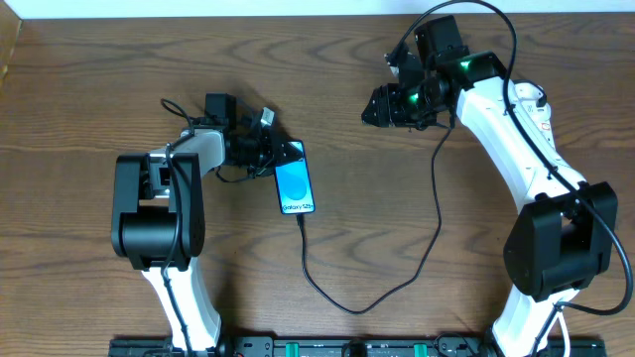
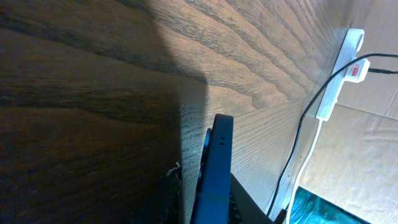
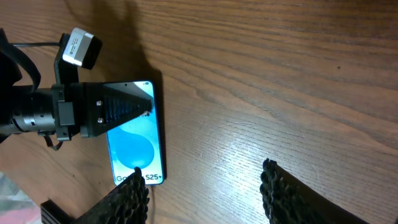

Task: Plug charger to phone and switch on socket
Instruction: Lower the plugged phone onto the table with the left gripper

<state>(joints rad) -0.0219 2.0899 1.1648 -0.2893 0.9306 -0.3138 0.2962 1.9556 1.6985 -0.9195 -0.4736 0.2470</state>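
Observation:
The phone [image 1: 296, 184] lies on the table with its blue screen up; it also shows in the right wrist view [image 3: 138, 144]. My left gripper [image 1: 281, 157] is shut on its top end, and in the left wrist view the phone [image 2: 215, 167] stands edge-on between the fingers [image 2: 205, 208]. The black charger cable [image 1: 342, 302] runs from the phone's bottom edge, loops toward the front and rises under my right arm. The white socket strip [image 2: 339, 78], with a red-marked block on it, lies far off in the left wrist view. My right gripper [image 1: 371, 107] [image 3: 205, 190] is open and empty, right of the phone.
The strip's white cord [image 2: 308, 155] and the black cable [image 2: 297, 134] run side by side toward the table edge. Brown cardboard [image 2: 367, 143] lies beyond that edge. In the overhead view my right arm [image 1: 506, 119] covers the back right of the table.

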